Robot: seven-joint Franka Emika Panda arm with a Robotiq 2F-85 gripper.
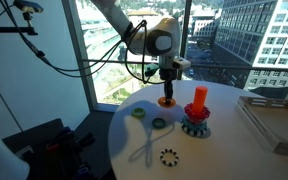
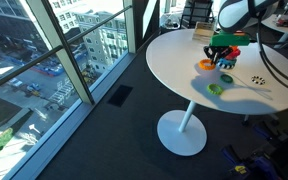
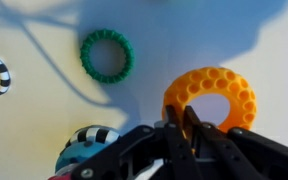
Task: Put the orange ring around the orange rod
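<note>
Wrist view: the pincer (image 3: 179, 120) pinches the near rim of the orange ring (image 3: 239, 92). In an exterior view, the orange rod (image 1: 200, 96) stands upright just beside it on the surface (image 1: 229, 152).

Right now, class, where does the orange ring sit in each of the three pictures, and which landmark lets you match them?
Exterior view: the orange ring is held at centre above the white table, left of the orange rod.
Exterior view: the ring is at upper right, above the table.
Wrist view: the ring is right of centre.
Shared landmark: the fingers, right at the ring in every view.
</note>
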